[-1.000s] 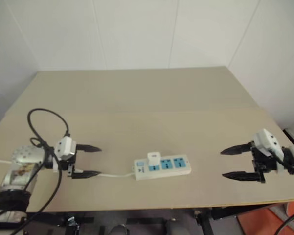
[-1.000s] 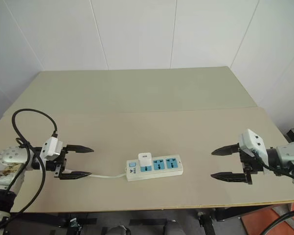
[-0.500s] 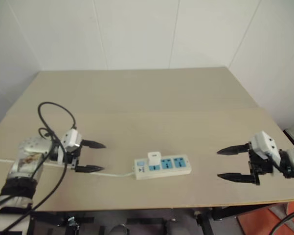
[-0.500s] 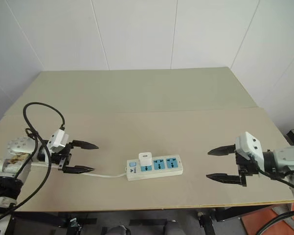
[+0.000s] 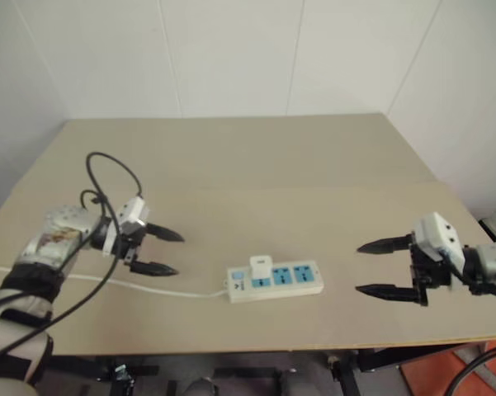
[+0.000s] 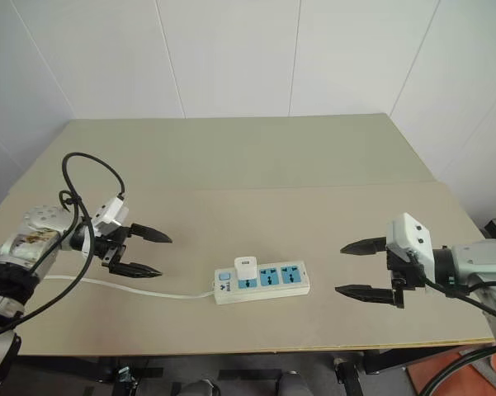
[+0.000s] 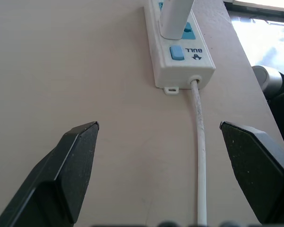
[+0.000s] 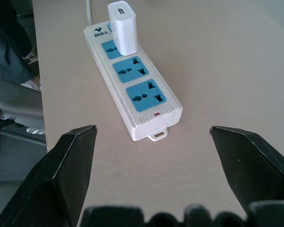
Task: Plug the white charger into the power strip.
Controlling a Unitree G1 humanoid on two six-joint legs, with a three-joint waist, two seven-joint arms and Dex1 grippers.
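The power strip [image 5: 275, 280] lies near the table's front edge, a white bar with blue sockets and a thin white cord [image 5: 107, 281] trailing off to the left. The white charger [image 5: 260, 266] stands upright in the leftmost socket, beside the small blue switch [image 7: 176, 52]. My left gripper [image 5: 169, 252] hovers open to the left of the strip, fingers pointing at it, nothing between them. Off the strip's right end, my right gripper [image 5: 375, 268] is open and empty too, aimed at it. In the right wrist view the charger [image 8: 122, 28] sits on the strip's far socket.
A black cable [image 5: 107, 177] loops up over my left wrist. The tan table [image 5: 256, 157] stretches back to white walls, with a seam running across its middle. Its front edge runs just below the strip.
My left gripper has moved up and to the right, closer to the strip, and tilted. My right gripper has shifted left toward the strip. Strip and charger have stayed put.
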